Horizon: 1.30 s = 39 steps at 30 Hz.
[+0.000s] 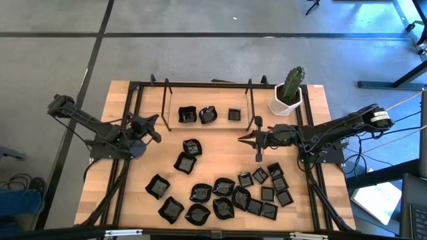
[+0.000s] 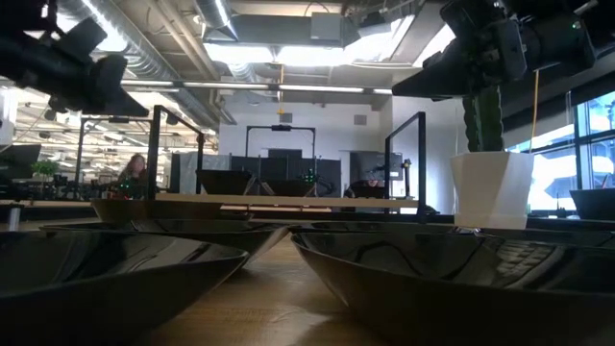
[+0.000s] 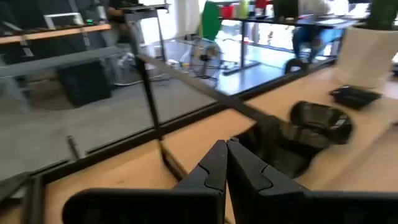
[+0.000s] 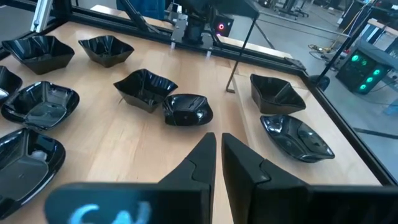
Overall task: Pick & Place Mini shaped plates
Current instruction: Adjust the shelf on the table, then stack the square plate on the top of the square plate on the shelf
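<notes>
The mini shaped plates are tiny glossy black dishes. Three rest on the far strip inside the black rack [image 1: 208, 115], two lie mid-table [image 1: 189, 154], and several are bunched at the near edge [image 1: 233, 195]. My left gripper [image 1: 155, 127] hovers shut over the table's left part, left of the rack; its fingers [image 3: 226, 152] point toward the far plates [image 3: 320, 118]. My right gripper [image 1: 243, 139] is shut too, hovering right of centre and pointing left at the two mid-table plates [image 4: 186, 111]. Neither gripper holds anything.
A white pot with a green cactus [image 1: 288, 93] stands at the far right corner. A black frame [image 1: 137, 93] edges the table, with upright posts at the rack [image 1: 166, 93]. The two mid-table plates lie between the grippers. Near plates fill the low view [image 2: 452, 279].
</notes>
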### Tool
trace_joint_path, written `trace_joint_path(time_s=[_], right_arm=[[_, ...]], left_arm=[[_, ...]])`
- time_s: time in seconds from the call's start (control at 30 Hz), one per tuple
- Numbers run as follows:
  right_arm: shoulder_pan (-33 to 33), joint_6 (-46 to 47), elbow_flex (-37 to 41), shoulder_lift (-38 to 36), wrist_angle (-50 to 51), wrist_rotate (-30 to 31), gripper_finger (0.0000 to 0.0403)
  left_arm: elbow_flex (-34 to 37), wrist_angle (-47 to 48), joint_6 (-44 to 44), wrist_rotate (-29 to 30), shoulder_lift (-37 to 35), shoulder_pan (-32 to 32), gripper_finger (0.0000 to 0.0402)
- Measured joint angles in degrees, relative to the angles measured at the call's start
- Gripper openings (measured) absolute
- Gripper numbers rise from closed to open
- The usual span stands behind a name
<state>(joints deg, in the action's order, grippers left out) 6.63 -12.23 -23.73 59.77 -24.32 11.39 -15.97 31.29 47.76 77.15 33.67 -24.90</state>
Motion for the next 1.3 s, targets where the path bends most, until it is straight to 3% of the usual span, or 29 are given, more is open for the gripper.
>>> trace_joint_path(time_s=[0.13,0.4,0.67,0.93,1.07,1.2,1.3], right_arm=[[0.00,0.13,0.01,0.00,-1.01,-0.01,0.0029],[0.00,0.41,0.00,0.00,-1.14,-0.17,0.0029],[0.00,1.27,0.02,0.00,-1.11,-1.02,0.0029],[0.00,1.38,0.02,0.00,-1.00,-1.05,0.0029],[-0.02,1.45,0.02,0.00,-0.75,-2.21,0.0029],[0.00,2.52,0.02,0.00,-0.63,-4.83,0.0029],[0.00,2.94,0.02,0.00,-0.63,-7.43,0.0029]], left_arm=[[0.02,0.27,0.60,0.34,0.87,2.27,0.0002],[0.02,-4.57,-3.23,-10.33,2.63,4.75,0.0003],[0.04,-13.24,-11.49,-11.29,6.71,4.41,0.0002],[-0.40,-10.02,-11.53,-5.25,4.60,4.38,0.0002],[-2.29,-6.60,-12.45,1.45,1.36,4.29,0.0003],[-4.63,-8.74,-19.07,7.49,-1.88,3.11,0.0001],[-5.91,-16.20,-30.45,2.47,-2.29,0.99,0.0002]])
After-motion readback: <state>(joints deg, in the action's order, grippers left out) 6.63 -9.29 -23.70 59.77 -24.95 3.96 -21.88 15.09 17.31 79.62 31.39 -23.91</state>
